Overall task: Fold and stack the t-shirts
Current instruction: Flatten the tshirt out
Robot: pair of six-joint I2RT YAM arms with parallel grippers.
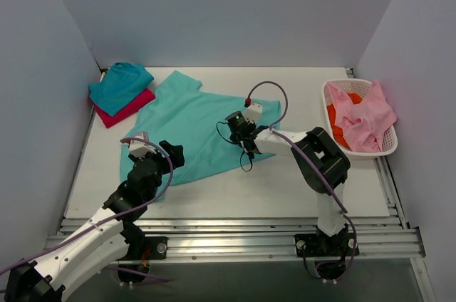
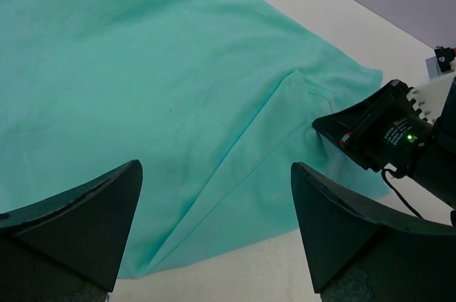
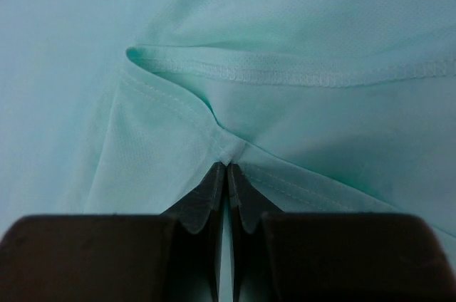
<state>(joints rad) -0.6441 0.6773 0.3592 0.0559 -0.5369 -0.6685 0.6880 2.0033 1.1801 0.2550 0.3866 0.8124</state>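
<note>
A large mint-green t-shirt [image 1: 187,125] lies spread over the middle of the table. My right gripper [image 1: 241,133] is shut on a pinch of its cloth near the right edge; in the right wrist view the fingertips [image 3: 217,177] nip a hemmed fold of the mint-green t-shirt [image 3: 299,24]. My left gripper [image 1: 152,152] stands open above the shirt's lower left part, with the mint-green t-shirt [image 2: 157,81] and its bottom hem showing between the wide-apart fingers [image 2: 85,216]. A teal t-shirt [image 1: 120,85] lies folded on a magenta-red one [image 1: 128,108] at the back left.
A white lattice basket [image 1: 385,147] at the right holds pink [image 1: 365,117] and orange cloth. Grey walls close in the table on three sides. The right arm's wrist [image 2: 388,131] shows at the right of the left wrist view. Rails run along the near edge.
</note>
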